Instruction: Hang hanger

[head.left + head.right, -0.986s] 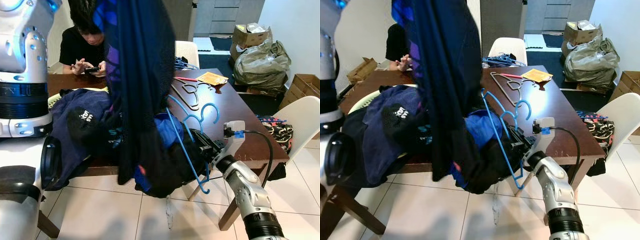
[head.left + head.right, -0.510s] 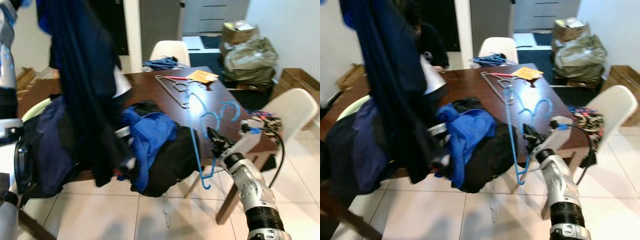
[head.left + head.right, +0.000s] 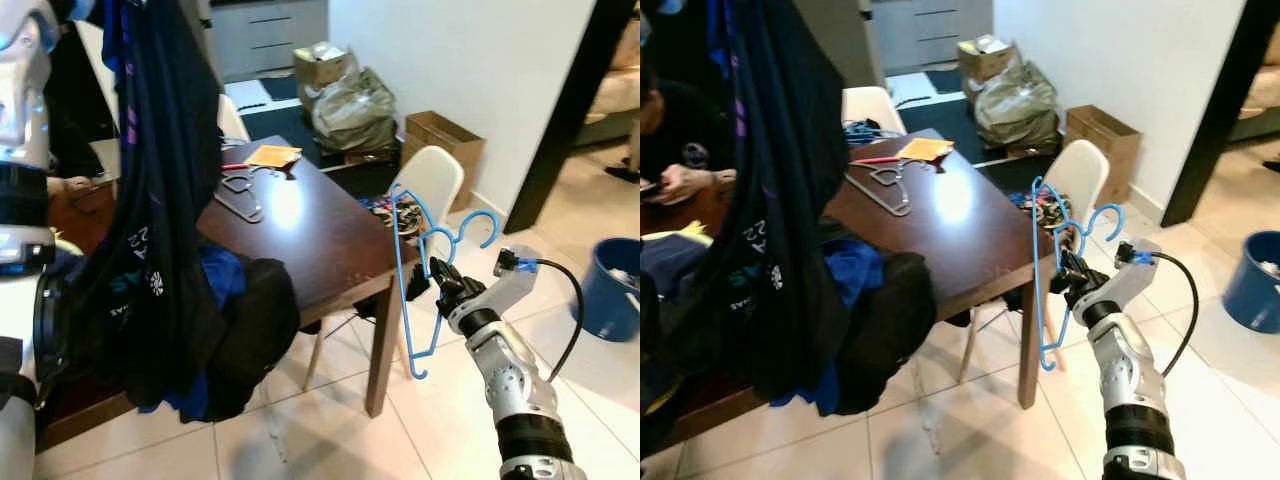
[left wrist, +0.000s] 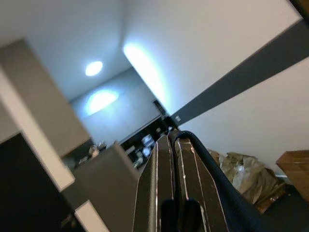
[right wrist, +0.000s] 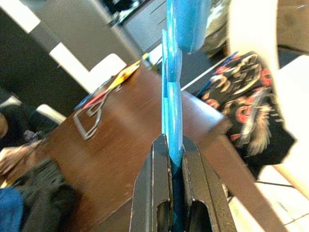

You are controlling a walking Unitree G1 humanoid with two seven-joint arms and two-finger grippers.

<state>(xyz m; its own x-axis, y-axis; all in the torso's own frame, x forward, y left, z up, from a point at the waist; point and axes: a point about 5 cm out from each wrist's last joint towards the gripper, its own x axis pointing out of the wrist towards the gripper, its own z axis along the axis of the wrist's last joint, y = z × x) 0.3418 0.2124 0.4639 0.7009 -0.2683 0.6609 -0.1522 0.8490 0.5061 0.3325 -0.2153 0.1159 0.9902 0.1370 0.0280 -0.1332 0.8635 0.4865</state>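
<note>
A blue plastic hanger [image 3: 411, 268] stands upright in the air just off the right corner of the brown table [image 3: 320, 235], its hook [image 3: 1102, 222] curling to the right. My right gripper [image 3: 441, 274] is shut on it; the right wrist view has both fingers [image 5: 153, 193] pressed on the blue bar [image 5: 173, 111]. My left arm is raised at the upper left, and its gripper [image 4: 169, 145] is shut on a dark navy garment [image 3: 160, 190] that hangs long in front of the table.
Dark and blue clothes [image 3: 245, 320] are heaped on the table's near edge. Grey hangers [image 3: 238, 192] and a yellow packet [image 3: 272, 155] lie further back. A white chair [image 3: 432, 182] stands right of the table. A person [image 3: 680, 150] sits at left. A blue bucket [image 3: 610, 285] stands far right.
The camera has swung to the right, bringing the bucket into sight. The hanger now stands beside the table corner instead of against the clothes pile.
</note>
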